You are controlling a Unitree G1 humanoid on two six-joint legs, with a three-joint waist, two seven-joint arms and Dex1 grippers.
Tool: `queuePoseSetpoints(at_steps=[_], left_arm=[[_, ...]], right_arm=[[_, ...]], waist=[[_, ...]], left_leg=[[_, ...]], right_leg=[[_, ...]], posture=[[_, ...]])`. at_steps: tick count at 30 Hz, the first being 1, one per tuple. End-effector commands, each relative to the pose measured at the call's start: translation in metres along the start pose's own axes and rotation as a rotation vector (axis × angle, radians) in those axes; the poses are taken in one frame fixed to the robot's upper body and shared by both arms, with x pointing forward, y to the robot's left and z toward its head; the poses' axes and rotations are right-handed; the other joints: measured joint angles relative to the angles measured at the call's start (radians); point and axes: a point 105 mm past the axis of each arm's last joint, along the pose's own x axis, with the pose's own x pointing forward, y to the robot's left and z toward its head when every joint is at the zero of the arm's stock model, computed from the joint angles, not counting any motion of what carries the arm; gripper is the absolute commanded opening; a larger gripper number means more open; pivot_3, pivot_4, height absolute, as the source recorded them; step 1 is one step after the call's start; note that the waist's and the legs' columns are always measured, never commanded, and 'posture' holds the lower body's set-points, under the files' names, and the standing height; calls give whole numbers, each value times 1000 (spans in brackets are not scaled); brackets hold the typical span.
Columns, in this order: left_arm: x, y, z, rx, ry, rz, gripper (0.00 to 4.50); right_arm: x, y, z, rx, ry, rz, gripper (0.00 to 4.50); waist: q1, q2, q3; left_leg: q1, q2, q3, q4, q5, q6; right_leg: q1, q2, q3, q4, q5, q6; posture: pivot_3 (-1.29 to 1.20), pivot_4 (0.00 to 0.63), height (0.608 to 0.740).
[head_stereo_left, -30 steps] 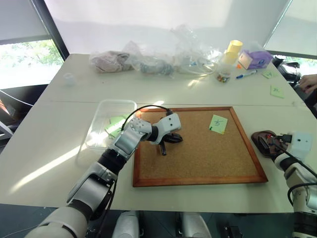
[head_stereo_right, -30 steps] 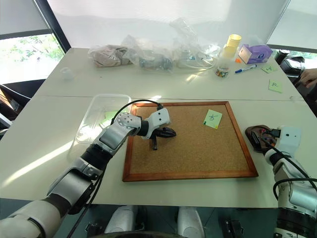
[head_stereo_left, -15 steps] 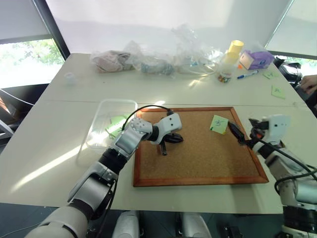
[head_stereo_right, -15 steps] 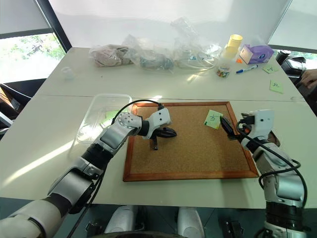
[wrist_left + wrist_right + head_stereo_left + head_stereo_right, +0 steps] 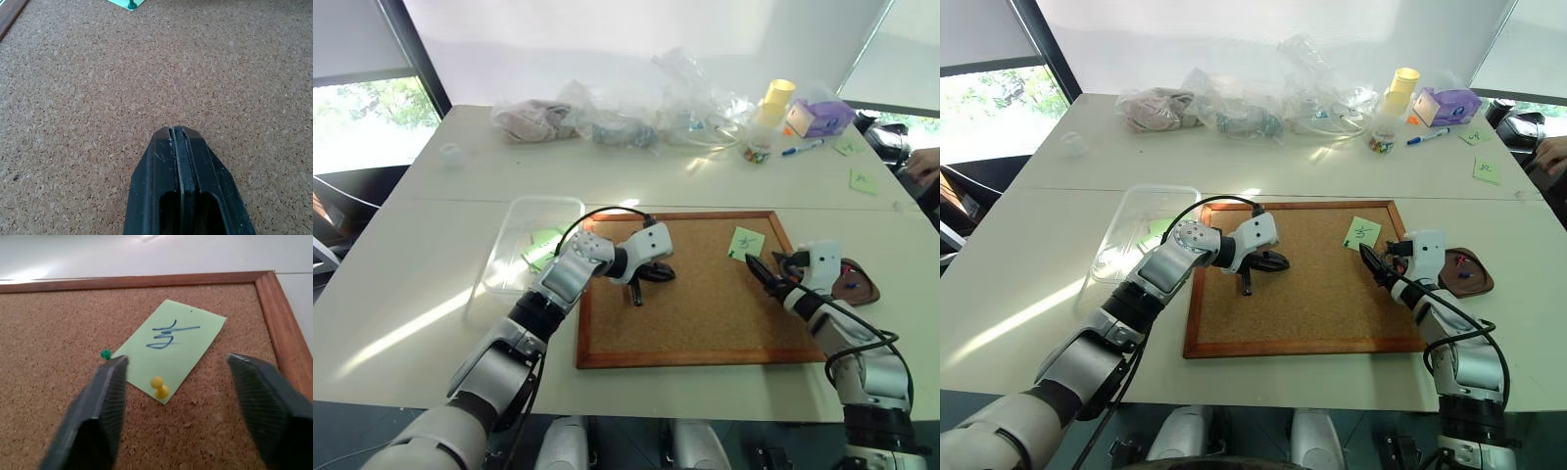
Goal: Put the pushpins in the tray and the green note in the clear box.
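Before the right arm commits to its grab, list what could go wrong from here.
1. The open right gripper straddles both the small yellow pushpin and the light green square paper note on the wood-framed corkboard; closing may crumple or tear the paper.
2. A tiny green pushpin holds another corner; pulling the note now could rip it.
3. The yellow pin could slip from the fingers and roll away.

two pushpins point(image 5: 159, 387), one green note point(image 5: 168, 347)
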Motion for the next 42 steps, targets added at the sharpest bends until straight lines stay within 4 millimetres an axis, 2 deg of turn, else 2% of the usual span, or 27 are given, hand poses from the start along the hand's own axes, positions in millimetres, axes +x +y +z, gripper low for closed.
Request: queuePoseSetpoints(at_steps=[1,3,4,9,16,28,30,35,42], left_arm=[[4,-5,-13,-14,51,-13,0],[4,-4,-13,-13,52,-11,0],[4,-4,-13,-13,52,-11,0],[5,-5,-14,-13,57,-12,0],[7,-4,-19,-24,85,-6,0],[8,-7,-19,-21,86,-20,0],[8,-7,-19,-20,85,-21,0],[8,-8,-19,-20,82,-24,0],[9,-8,-18,-19,79,-26,0]], right_arm=[[0,4,9,-15,-44,6,1116],[0,4,9,-11,-45,4,59],[-1,4,9,-8,-47,0,23],[-3,0,16,-12,-85,-24,23],[-16,-13,41,-75,-232,-111,23],[-32,-35,55,-47,-326,-221,23],[-38,-47,54,-43,-320,-280,23],[-54,-92,32,-78,-184,-476,23],[-61,-111,16,-66,-102,-525,23]], waist=[[-1,0,0],[0,0,0],[0,0,0],[0,0,0],[12,0,0],[13,0,0],[13,0,0],[14,0,0],[10,1,0]], left_leg=[[0,0,0,0,0,0],[0,0,0,0,0,0],[0,0,0,0,0,0],[0,0,0,0,0,0],[0,-1,0,0,0,0],[0,-1,0,0,0,0],[0,-1,0,0,0,0],[0,-1,0,0,0,0],[0,-1,0,0,0,0]], right_leg=[[0,0,0,0,0,0],[0,0,0,0,0,0],[0,0,0,0,0,0],[0,0,0,0,0,0],[0,0,0,0,0,0],[-1,0,0,0,0,0],[-1,0,0,0,0,0],[-1,0,0,0,0,0],[0,0,0,0,0,0]], posture=[[0,150,737],[0,150,737],[0,150,737],[0,150,737],[0,150,737],[0,150,737],[0,150,737],[0,150,737],[0,150,737]])
